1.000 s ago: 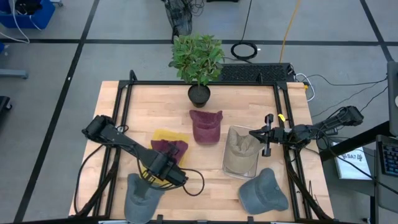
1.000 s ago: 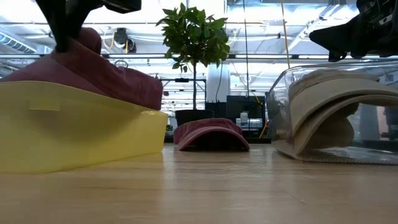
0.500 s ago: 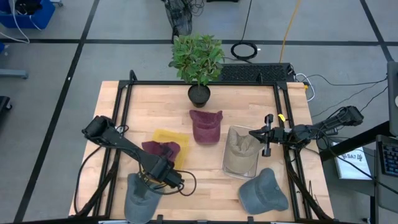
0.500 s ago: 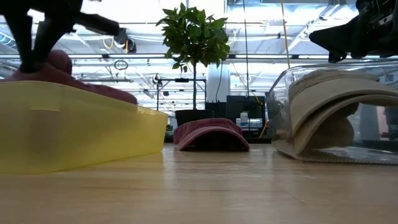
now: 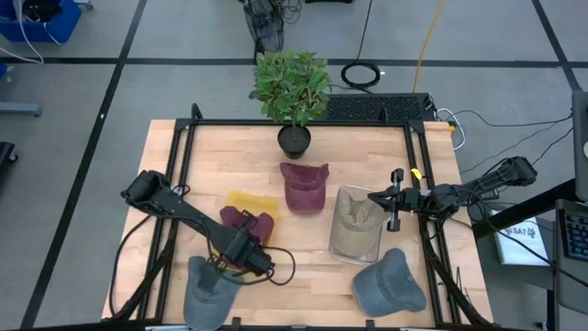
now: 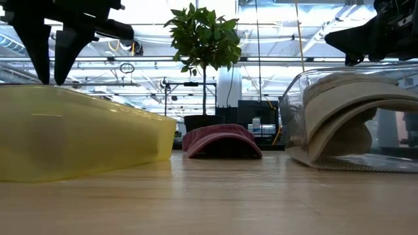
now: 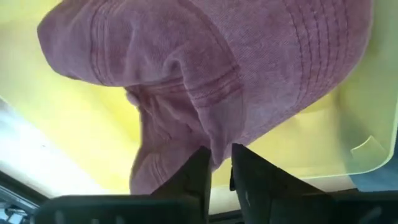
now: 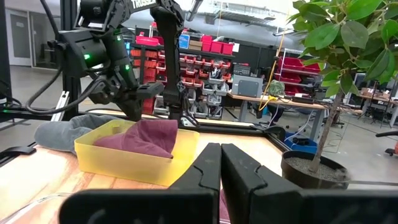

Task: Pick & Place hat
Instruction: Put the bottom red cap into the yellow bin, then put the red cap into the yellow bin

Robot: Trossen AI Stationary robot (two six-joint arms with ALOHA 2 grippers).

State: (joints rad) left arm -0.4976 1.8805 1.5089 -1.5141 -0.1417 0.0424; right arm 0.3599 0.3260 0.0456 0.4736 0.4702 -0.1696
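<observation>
maroon hat (image 5: pixel 241 221) lies crumpled in the yellow bin (image 5: pixel 260 203), left-center of counter | left gripper (image 5: pixel 246 241) jaws spread just above it | soft, light, floppy; I'd pinch a fold or the brim | right gripper (image 5: pixel 397 200) jaws pressed together

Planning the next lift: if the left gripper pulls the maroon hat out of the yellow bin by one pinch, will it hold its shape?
Probably not. The maroon hat lies crumpled and folded in the yellow bin, so it likely droops from one pinch by the left gripper. It looks like light cloth; the bin may shift if the hat snags.
</observation>
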